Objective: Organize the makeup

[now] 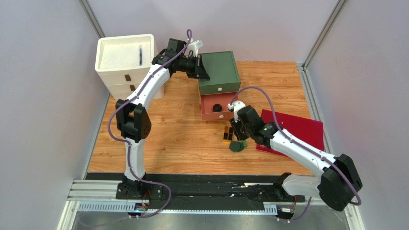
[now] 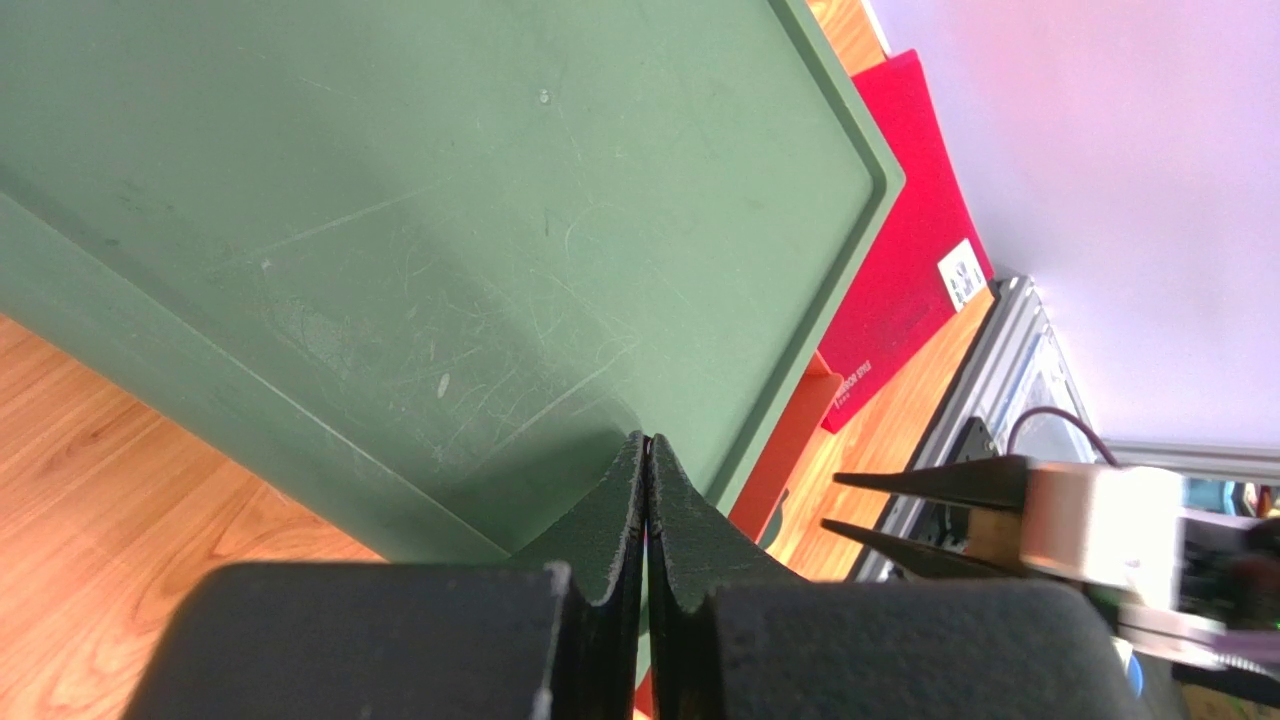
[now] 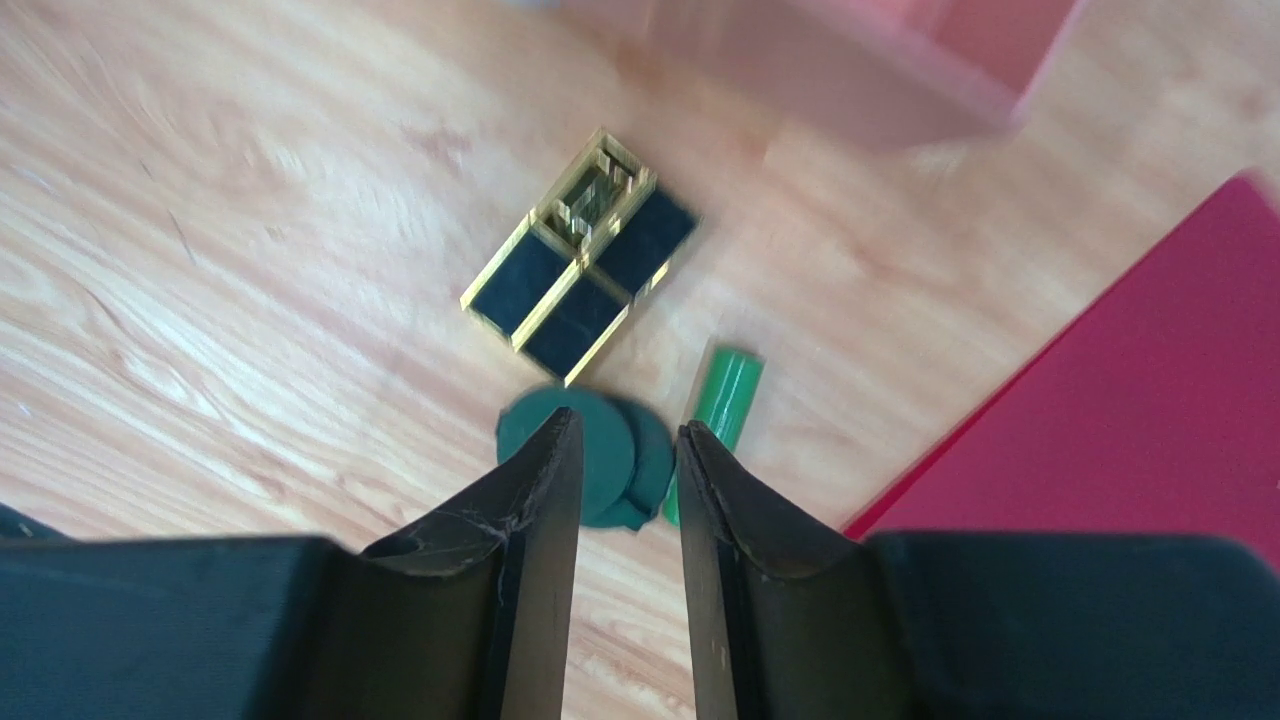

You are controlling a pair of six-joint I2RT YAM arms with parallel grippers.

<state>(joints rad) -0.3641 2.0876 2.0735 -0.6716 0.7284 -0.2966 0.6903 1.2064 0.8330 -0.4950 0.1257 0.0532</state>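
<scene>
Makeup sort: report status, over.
Left end effector shut, empty, at green drawer box. Right end effector open over dark green compact, nothing held. Black-and-gold case, bright green stick beside it; path clear.

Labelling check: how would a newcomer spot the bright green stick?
Find the dark red folder at the right of the table. Off its left edge lie three small items. The bright green stick is the slim one nearest the folder, unlike the round dark green compact and the black-and-gold rectangular case.

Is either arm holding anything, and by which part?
Nothing is held: left gripper shut, empty, by the green box; right gripper, jaws apart, above the dark green compact.
</scene>
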